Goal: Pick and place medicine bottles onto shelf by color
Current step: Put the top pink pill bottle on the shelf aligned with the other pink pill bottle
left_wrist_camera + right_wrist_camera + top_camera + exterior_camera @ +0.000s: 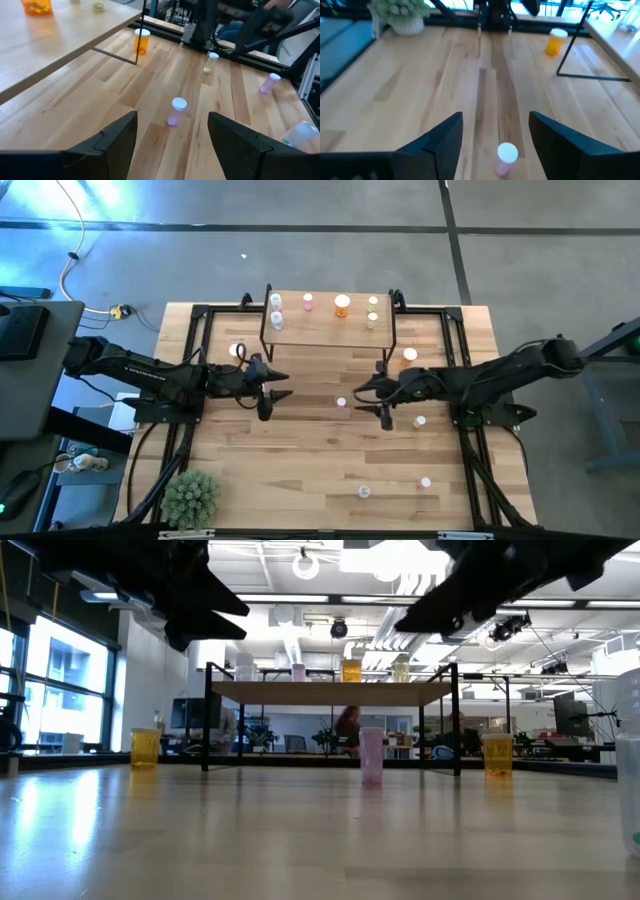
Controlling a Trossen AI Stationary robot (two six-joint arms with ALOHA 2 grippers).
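A pink bottle (341,402) is found upright mid-table, just off the front edge of the shelf (330,330), apparently the next pick. It is flanked by the left gripper (276,386) and right gripper (381,401), both held partly open and empty. Several bottles are already ranged along the shelf's far edge, seemingly grouped by colour.

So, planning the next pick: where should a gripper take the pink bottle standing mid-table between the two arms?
Probably from above, fingers closing across the body just under the white cap. The pink bottle stands upright with bare table around it, between the open left gripper and open right gripper.
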